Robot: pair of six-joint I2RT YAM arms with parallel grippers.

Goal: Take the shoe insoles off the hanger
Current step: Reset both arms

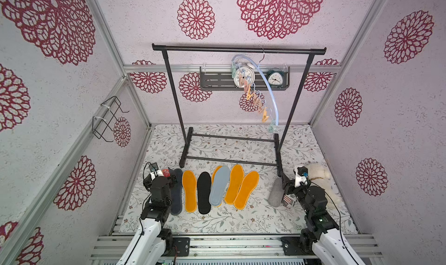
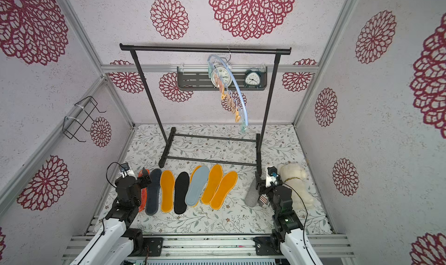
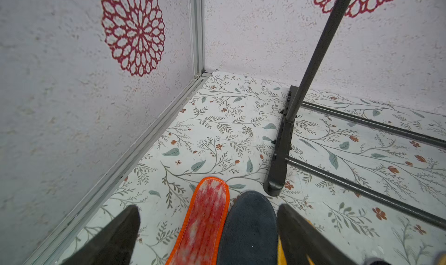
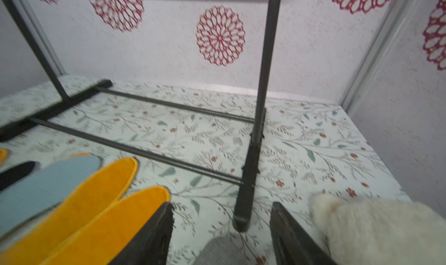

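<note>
The left tool (image 3: 208, 206) stands open, empty, over the orange insole (image 3: 205, 230); the right tool (image 4: 222, 204) is open too. The insoles (image 1: 204, 192) lie in a row on the table (image 1: 241, 218); the hanger (image 1: 270, 91) hangs on the rack (image 1: 205, 48) behind.

Under left hand (image 3: 207, 207): orange-red insole (image 3: 202, 227), mottled, bright orange rim; beside it dark grey insole (image 3: 248, 230). Toward right hand (image 4: 222, 205): mustard insole (image 1: 189, 191), black insole (image 1: 204, 192), blue-grey insole (image 1: 219, 186), then mustard pair (image 1: 235, 184). Hanger (image 1: 270, 87) pale blue; pegs (image 1: 255, 100) mint, orange, pink. Tabletop (image 1: 241, 219) white, grey-green sprigs, red flowers.
</note>
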